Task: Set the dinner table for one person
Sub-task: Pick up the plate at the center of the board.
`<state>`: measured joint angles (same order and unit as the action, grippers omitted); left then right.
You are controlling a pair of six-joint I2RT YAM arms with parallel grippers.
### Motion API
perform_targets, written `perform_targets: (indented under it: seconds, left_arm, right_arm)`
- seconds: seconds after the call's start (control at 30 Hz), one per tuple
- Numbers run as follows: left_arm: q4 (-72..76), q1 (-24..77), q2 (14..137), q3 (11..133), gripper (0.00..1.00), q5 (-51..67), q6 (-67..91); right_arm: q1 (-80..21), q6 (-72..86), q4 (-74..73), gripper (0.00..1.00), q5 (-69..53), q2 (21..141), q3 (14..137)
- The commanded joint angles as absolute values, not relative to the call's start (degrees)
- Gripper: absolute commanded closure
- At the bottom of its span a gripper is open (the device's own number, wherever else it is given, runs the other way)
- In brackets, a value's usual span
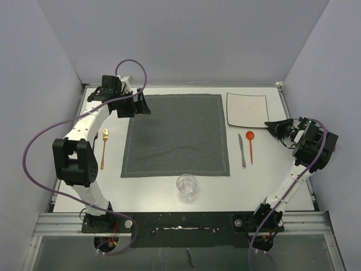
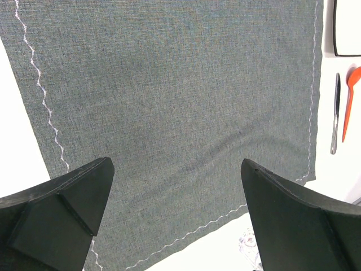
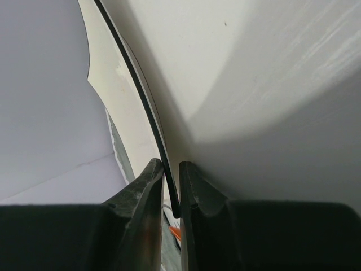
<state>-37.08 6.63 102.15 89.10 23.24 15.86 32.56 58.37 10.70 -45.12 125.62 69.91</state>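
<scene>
The white dinner table (image 1: 169, 192) carries a dark grey placemat (image 1: 176, 135) at its middle. A white square plate (image 1: 246, 109) with a black rim lies at the far right. My right gripper (image 1: 271, 125) is shut on the plate's near right corner; in the right wrist view the fingers (image 3: 152, 186) pinch the black rim of the plate (image 3: 254, 84). My left gripper (image 1: 139, 105) is open and empty over the placemat's far left corner, jaws wide apart over the placemat (image 2: 180, 84). A knife (image 1: 242, 151) and an orange spoon (image 1: 250, 144) lie right of the placemat.
A gold fork (image 1: 104, 148) lies left of the placemat. A clear glass (image 1: 186, 186) stands near the table's front edge, below the placemat. The left wrist view also shows the knife (image 2: 335, 113), spoon (image 2: 350, 101) and plate (image 2: 347, 28). Grey walls enclose the table.
</scene>
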Motion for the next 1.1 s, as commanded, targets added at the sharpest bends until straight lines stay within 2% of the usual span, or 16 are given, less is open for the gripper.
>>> perform_targets:
  seconds: [0.0, 0.5, 1.07]
  left_arm:
    - [-35.1, 6.2, 101.9, 90.9, 0.02, 24.9, 15.8]
    - [-34.7, 6.3, 101.3, 90.4, 0.02, 25.4, 16.1]
    - [-34.7, 6.3, 101.1, 90.0, 0.02, 26.0, 16.2]
  right_arm:
    - [34.7, 62.9, 5.2, 1.00, -42.5, 123.1, 68.3]
    - [34.8, 66.4, 6.6, 1.00, -45.4, 113.8, 70.8]
    - [34.7, 73.6, 20.8, 1.00, -48.8, 111.5, 65.8]
